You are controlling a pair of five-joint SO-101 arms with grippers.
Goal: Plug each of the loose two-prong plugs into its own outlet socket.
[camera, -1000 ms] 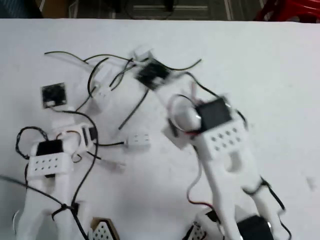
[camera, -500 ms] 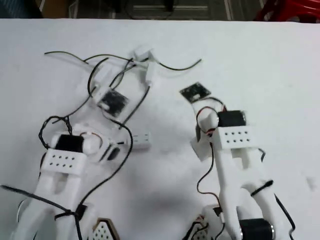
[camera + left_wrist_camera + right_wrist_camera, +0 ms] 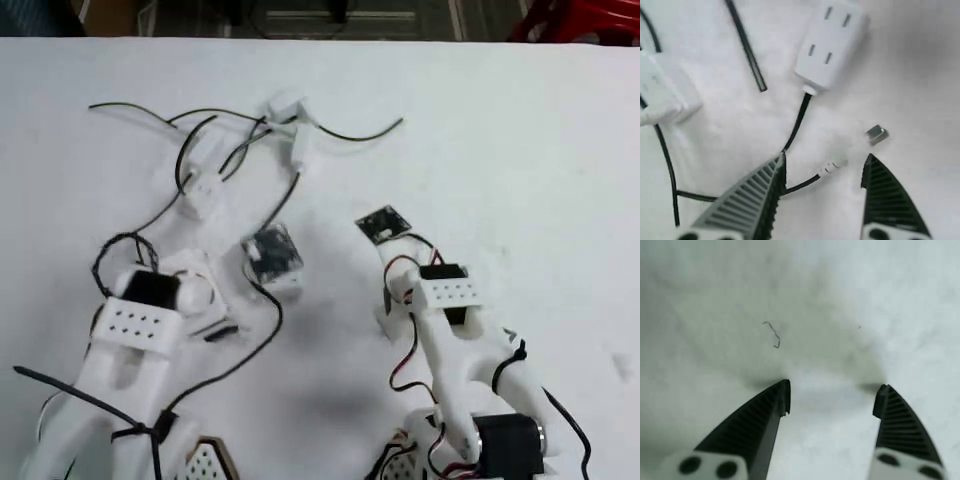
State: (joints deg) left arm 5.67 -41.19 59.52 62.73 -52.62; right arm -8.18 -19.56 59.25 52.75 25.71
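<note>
Left gripper (image 3: 825, 158) is spread wide just above the table (image 3: 920, 75), its jaws on either side of a two-prong plug (image 3: 836, 163) that lies on the surface and is not yet held. Right gripper (image 3: 834, 385) is likewise wide open and empty over bare table, well apart from the cables.

Outlet socket (image 3: 832, 42) lies near the plug, slots facing up, on a black cable (image 3: 799, 120).

Handling, as a judgement: the plug is light, rigid plastic with thin metal prongs, and its springy cord will tug it off line. Grasp the body by its sides, behind the prongs — never the cord. The socket block is also light and is likely to slide under insertion force, so bracing may be required.

Visibility limits: the white plug body is hard to tell from the table, and one metal tip (image 3: 876, 134) is distinct — prong count cannot be confirmed. A second white block (image 3: 662, 95) is cut off at the frame edge.
</note>
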